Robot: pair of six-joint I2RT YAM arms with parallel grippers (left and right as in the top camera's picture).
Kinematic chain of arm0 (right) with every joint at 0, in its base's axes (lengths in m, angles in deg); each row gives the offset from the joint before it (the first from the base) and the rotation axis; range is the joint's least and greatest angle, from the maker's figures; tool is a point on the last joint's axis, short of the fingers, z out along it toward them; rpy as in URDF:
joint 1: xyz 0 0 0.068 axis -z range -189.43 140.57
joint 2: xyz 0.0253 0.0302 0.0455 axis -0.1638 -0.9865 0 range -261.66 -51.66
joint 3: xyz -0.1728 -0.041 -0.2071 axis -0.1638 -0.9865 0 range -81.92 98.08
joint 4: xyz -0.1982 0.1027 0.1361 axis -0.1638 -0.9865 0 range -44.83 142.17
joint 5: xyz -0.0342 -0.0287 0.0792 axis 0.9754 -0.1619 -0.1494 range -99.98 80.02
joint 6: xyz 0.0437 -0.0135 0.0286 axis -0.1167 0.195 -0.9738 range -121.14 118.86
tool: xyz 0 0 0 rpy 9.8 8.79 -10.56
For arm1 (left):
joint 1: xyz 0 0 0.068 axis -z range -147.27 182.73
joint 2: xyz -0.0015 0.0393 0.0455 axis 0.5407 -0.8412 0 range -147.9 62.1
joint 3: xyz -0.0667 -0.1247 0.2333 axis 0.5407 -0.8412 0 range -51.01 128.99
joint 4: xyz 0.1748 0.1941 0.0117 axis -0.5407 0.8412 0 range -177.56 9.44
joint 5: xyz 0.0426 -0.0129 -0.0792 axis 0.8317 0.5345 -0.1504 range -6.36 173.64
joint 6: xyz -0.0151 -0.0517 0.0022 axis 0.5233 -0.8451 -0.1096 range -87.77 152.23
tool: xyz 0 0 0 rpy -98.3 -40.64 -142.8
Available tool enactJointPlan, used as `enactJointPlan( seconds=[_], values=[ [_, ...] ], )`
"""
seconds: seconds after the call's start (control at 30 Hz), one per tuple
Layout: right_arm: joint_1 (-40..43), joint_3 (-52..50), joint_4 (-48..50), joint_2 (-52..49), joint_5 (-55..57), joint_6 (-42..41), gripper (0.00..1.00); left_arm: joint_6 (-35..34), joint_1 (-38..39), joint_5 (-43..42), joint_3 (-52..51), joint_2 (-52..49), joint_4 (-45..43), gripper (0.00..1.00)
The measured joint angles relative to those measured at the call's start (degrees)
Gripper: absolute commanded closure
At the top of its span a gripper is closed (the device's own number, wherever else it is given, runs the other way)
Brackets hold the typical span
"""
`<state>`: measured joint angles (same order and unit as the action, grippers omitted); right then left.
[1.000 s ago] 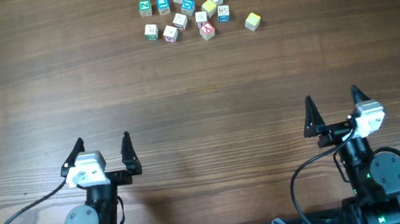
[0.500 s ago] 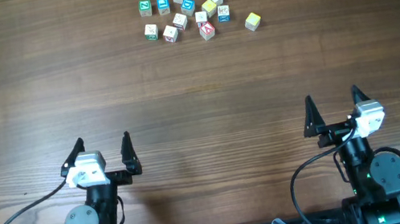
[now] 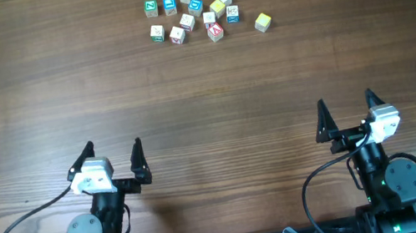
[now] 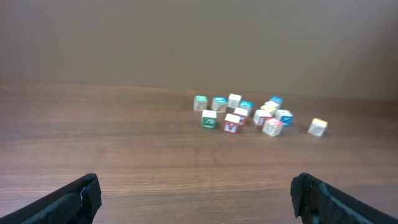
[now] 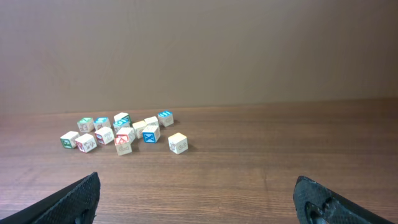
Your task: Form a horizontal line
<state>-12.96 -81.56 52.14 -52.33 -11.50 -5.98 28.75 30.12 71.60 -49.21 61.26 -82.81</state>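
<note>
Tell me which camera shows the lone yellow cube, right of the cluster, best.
The right wrist view: the yellow cube is largest and sharp there, standing apart from the other cubes. The overhead view shows it tiny, top and side faces. The left wrist view shows it small and blurred.

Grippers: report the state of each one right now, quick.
Left gripper: open, holding nothing.
Right gripper: open, holding nothing.

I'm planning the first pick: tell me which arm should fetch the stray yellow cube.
Probably right. The yellow cube sits apart, right of the other letter cubes, nearer the right gripper than the left gripper; both are open and empty.
</note>
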Motion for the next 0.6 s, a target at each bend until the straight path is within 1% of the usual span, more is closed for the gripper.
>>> enactJointPlan(
  seconds=[0.13,0.17,0.27,0.4,0.47,0.5,0.6],
  values=[
    [0.0,0.0,0.0,0.0,0.0,0.0,0.0,-3.91,0.0,-1.22,5.95,-0.7,4.59,0.0],
    [0.0,0.0,0.02,0.0,0.0,0.0,0.0,-4.48,0.0,-1.86,10.45,-2.23,6.73,0.0],
    [0.0,-0.02,0.07,-0.02,0.0,0.0,0.0,-5.79,-0.02,-2.8,22.6,-11.17,15.47,0.0],
    [0.0,-0.02,-0.02,0.0,0.0,0.0,0.0,-6.1,-0.02,-3.15,41.48,-26.47,29.44,0.0],
    [0.0,-0.02,0.0,-0.02,0.0,0.0,0.0,-6.03,0.0,-3.32,53.68,-34.82,37.64,0.0],
    [0.0,-0.02,-0.04,-0.04,0.0,0.0,0.0,-6.05,0.0,-3.52,63.08,-41.16,43.41,0.0],
    [0.0,-0.02,-0.02,-0.07,0.0,0.0,0.0,-6.05,0.0,-3.65,77.94,-51.95,52.65,0.0]
  ],
)
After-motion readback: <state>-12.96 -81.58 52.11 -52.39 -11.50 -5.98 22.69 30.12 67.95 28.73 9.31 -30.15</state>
